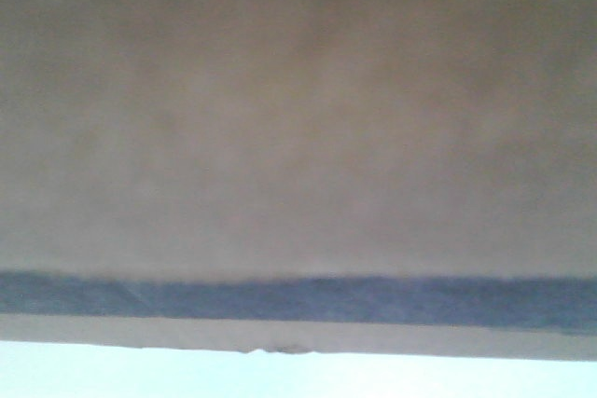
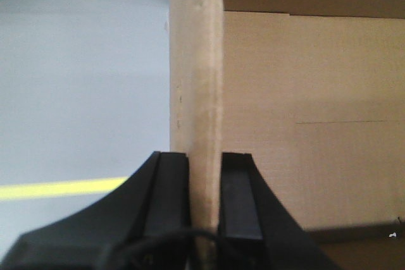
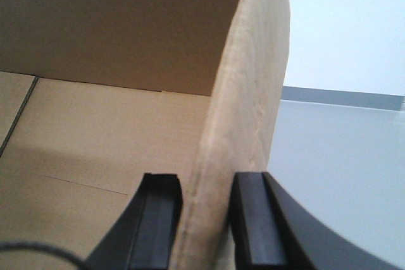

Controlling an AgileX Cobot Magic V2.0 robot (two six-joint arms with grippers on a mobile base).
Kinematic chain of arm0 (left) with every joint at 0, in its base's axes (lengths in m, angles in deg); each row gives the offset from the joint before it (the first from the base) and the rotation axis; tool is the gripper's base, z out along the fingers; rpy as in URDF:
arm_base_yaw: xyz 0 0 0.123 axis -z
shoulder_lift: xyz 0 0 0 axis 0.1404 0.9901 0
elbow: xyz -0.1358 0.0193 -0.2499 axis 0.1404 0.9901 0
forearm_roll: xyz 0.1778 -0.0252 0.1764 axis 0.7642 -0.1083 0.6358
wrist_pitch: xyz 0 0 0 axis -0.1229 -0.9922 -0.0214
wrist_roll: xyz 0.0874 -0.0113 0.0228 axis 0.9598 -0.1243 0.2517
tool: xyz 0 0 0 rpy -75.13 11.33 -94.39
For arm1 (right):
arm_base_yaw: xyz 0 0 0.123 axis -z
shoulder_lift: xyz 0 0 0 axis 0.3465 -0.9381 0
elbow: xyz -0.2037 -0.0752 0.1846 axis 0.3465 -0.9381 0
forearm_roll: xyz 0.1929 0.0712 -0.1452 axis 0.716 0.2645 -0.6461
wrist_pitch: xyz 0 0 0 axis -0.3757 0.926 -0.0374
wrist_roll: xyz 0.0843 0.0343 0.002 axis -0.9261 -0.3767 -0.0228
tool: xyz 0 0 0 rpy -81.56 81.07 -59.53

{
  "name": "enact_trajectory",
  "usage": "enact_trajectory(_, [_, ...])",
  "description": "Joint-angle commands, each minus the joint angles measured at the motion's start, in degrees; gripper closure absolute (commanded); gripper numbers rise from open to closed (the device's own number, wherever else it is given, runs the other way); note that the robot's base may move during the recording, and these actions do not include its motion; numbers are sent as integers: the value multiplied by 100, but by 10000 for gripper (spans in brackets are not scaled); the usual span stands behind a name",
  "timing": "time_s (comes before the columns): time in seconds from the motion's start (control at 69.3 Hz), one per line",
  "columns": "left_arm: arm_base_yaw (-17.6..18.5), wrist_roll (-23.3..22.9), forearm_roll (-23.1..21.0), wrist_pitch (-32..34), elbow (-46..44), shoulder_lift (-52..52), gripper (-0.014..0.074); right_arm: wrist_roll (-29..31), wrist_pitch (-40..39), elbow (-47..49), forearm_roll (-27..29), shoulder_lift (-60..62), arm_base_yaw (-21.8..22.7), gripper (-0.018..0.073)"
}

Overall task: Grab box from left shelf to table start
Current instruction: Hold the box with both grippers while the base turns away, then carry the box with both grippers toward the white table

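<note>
The tan cardboard box (image 1: 298, 118) fills the front view, very close and blurred, with a dark band along its lower part. In the left wrist view my left gripper (image 2: 204, 188) is shut on the box's upright left wall (image 2: 196, 80), one black finger on each side. In the right wrist view my right gripper (image 3: 205, 207) is shut on the box's upright right wall (image 3: 247, 105); the open inside of the box (image 3: 95, 143) lies to its left. The left shelf is out of view.
A pale grey floor (image 2: 76, 93) with a yellow line (image 2: 57, 188) lies left of the box in the left wrist view. A pale surface (image 3: 342, 169) and a light wall lie right of the box in the right wrist view.
</note>
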Motion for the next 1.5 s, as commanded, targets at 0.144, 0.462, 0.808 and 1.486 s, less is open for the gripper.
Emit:
enact_trajectory(0.144, [8, 2, 38, 930, -199, 77, 697, 120, -893, 174, -200, -93, 10, 503])
enact_trajectory(0.462, [8, 2, 15, 930, -199, 77, 697, 120, -893, 174, -200, -93, 10, 503])
enact_trajectory(0.808, [8, 2, 15, 930, -199, 77, 697, 120, -893, 174, -200, -93, 10, 503])
enact_trajectory(1.486, [20, 2, 26, 930, -199, 77, 697, 120, -893, 174, -200, -93, 15, 503])
